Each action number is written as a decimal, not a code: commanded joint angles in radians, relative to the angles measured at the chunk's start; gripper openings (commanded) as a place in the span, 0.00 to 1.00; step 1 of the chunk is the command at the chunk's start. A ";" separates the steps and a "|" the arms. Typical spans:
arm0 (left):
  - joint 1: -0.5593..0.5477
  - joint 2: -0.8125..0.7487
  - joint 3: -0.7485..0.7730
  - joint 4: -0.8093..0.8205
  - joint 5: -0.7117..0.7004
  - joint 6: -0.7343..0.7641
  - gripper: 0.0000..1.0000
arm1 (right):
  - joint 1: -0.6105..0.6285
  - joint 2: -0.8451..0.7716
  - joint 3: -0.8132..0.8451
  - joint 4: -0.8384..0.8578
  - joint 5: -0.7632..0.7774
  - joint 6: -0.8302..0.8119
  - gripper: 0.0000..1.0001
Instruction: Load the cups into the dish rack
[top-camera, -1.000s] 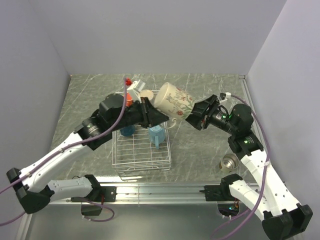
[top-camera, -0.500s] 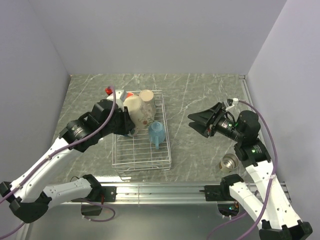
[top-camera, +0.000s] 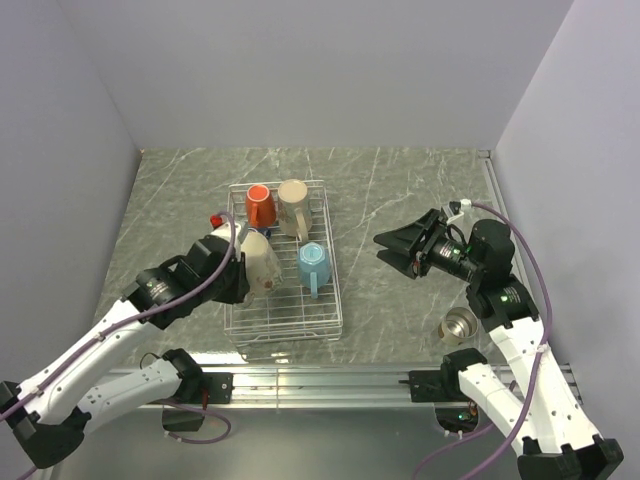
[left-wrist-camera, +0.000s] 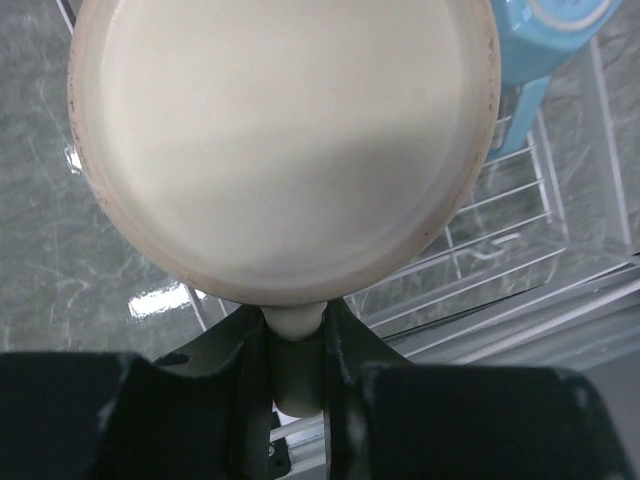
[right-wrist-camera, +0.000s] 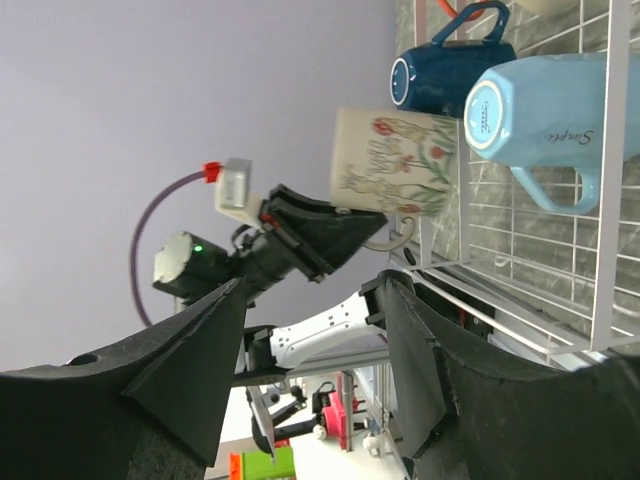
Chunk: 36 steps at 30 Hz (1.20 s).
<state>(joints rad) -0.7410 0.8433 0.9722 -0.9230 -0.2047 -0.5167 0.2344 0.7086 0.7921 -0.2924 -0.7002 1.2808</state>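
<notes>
Left jaws are now pinching the cream floral mug (top-camera: 262, 262) by its handle, bringing it down at the dish rack's (top-camera: 337, 300) left side after the handover. Right jaws are hanging spread, empty. Metallic cup (top-camera: 459, 325) is still waiting on the bench (top-camera: 385, 310).
</notes>
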 joint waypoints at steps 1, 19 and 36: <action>-0.005 -0.039 -0.004 0.203 0.013 0.015 0.00 | -0.012 -0.004 0.016 0.001 -0.015 -0.029 0.64; -0.004 0.092 -0.151 0.389 0.057 0.050 0.00 | -0.021 -0.040 -0.022 -0.024 0.002 -0.035 0.64; 0.087 0.212 -0.185 0.483 0.079 0.139 0.00 | -0.023 -0.055 -0.017 -0.068 0.028 -0.047 0.63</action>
<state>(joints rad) -0.6796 1.0382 0.7834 -0.5648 -0.1352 -0.4046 0.2214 0.6697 0.7750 -0.3565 -0.6876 1.2572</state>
